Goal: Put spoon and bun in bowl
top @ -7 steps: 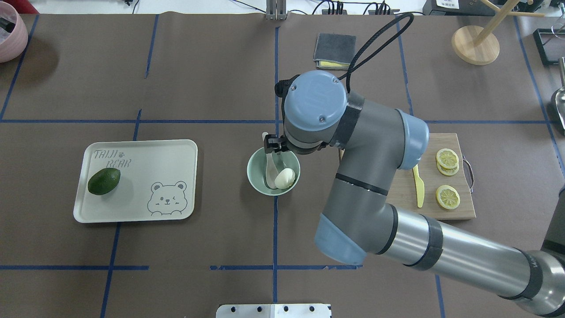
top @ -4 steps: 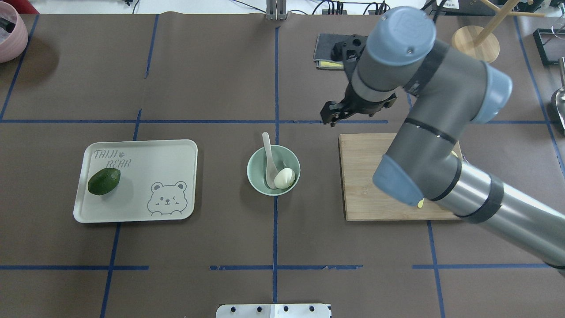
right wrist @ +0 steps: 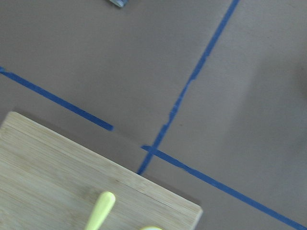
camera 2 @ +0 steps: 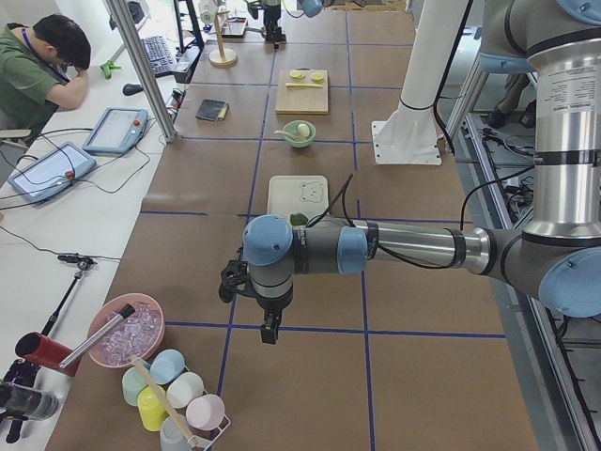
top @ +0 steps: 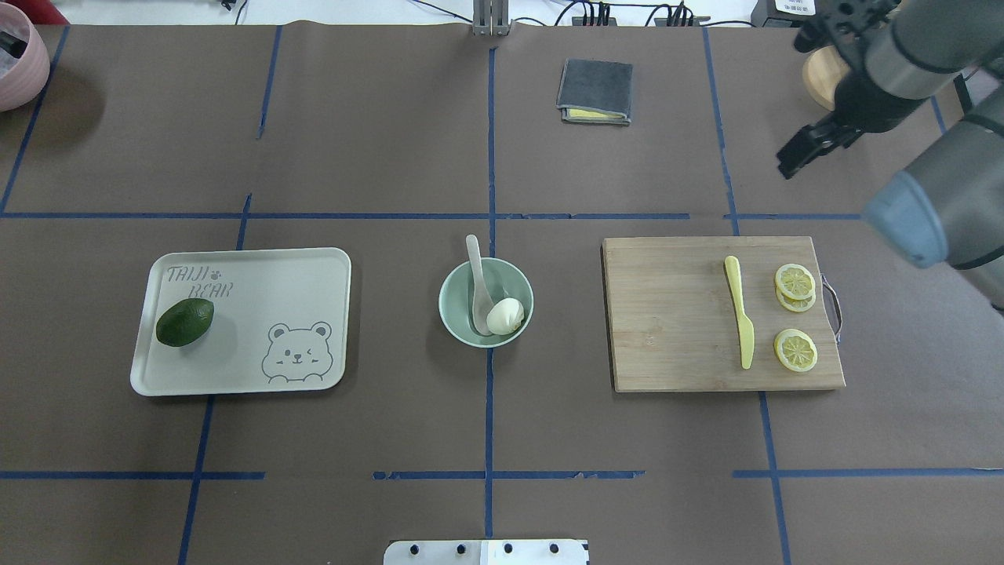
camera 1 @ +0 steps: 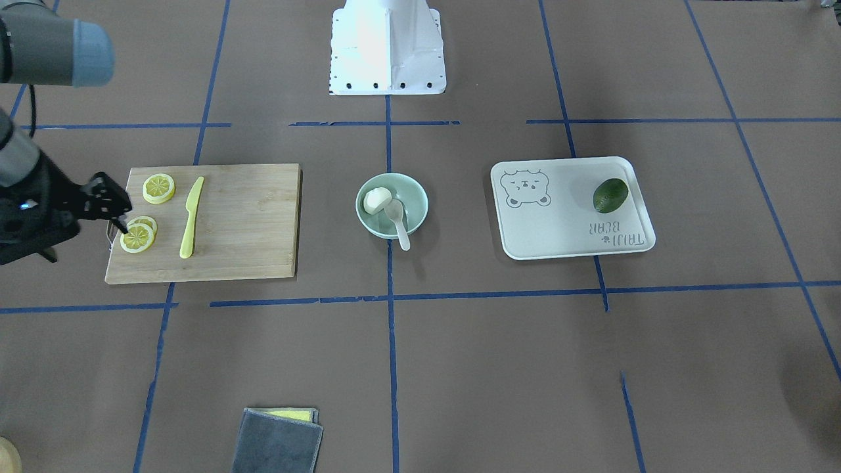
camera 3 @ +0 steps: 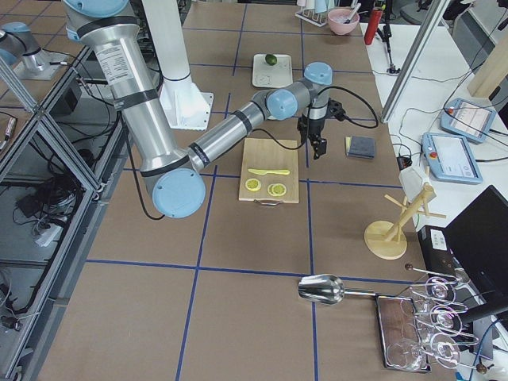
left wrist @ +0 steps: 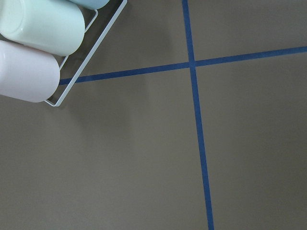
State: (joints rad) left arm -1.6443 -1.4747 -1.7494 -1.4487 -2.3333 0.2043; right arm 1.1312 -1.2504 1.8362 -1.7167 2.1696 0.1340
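Brown table taped into blue squares. Seen from the front: bowl [camera 1: 415, 196] at the middle, holding the bun [camera 1: 376, 200] and the spoon [camera 1: 399, 220], handle tipped over the rim toward the edge across from the robot. Right gripper [camera 1: 121, 213] out by the left edge, jaws seemingly parted, empty. From overhead: beyond the cutting board [top: 674, 314], well apart from the bowl. From the left end: left gripper [camera 2: 269, 331] near that edge, empty, whether open or closed impossible to tell. Looks finished; calls only for parking.

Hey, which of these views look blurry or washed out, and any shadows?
Right wrist view: slightly soft throughout, the yellow plastic knife smeared. Front-facing view: glare blows out the white metal base plate. Overhead view: sharp, soft shadow beside the dark green oval fruit on the off-white bear tray.
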